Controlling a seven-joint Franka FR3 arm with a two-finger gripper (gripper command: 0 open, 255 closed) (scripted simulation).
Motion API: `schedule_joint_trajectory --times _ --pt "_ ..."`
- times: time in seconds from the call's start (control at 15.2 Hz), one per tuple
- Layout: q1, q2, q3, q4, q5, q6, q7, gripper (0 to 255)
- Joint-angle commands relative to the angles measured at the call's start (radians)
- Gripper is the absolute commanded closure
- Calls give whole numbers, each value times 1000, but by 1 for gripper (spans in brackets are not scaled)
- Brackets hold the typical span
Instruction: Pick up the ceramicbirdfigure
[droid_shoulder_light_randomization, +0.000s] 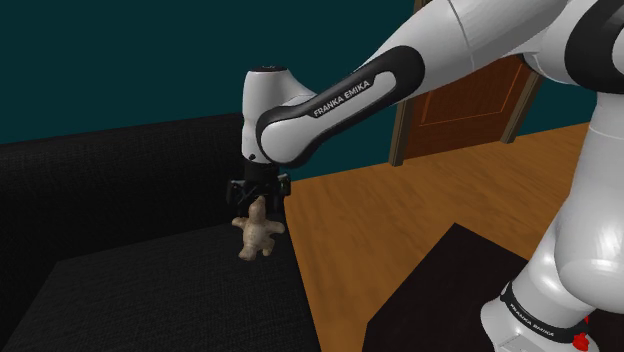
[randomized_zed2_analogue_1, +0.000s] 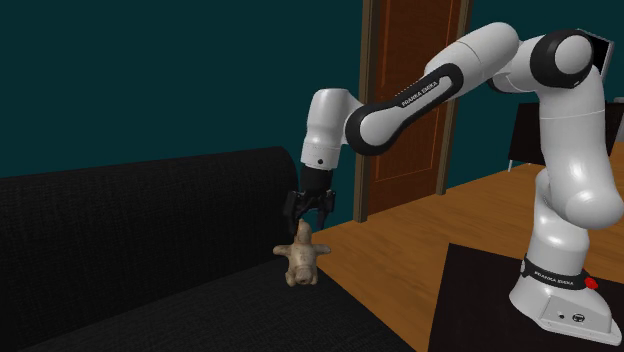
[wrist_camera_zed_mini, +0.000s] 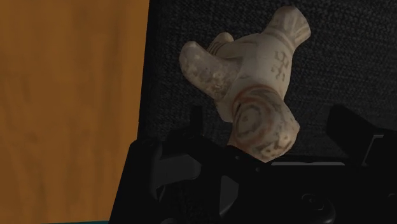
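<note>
The gripper (droid_shoulder_light_randomization: 258, 202) has its jaws open around one end of the pale bird figure (droid_shoulder_light_randomization: 256, 235). The figure rests below it on the black sofa (droid_shoulder_light_randomization: 110, 185) seat.

Sofa backrest (randomized_zed2_analogue_1: 150, 200) near gripper (randomized_zed2_analogue_1: 309, 221); floor (randomized_zed2_analogue_1: 480, 215) side open.

A black sofa (droid_shoulder_light_randomization: 150, 290) with a coarse woven cover takes up the lower left of the shoulder view, and its backrest runs across the middle left. It stands on an orange-brown wooden floor (droid_shoulder_light_randomization: 400, 200) that spreads to the right. A dark box (droid_shoulder_light_randomization: 450, 280) sits on that floor at lower right.
</note>
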Motion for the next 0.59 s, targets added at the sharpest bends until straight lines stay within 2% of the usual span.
schedule_joint_trajectory --times 0.0,0.07,0.13,0.53 --pt "3 11 -1 -3 -6 15 4 0" --pt "3 11 -1 -3 -6 15 4 0" --pt "3 11 -1 -4 -5 15 3 255" --pt "2 9 -1 -6 -4 15 2 255"
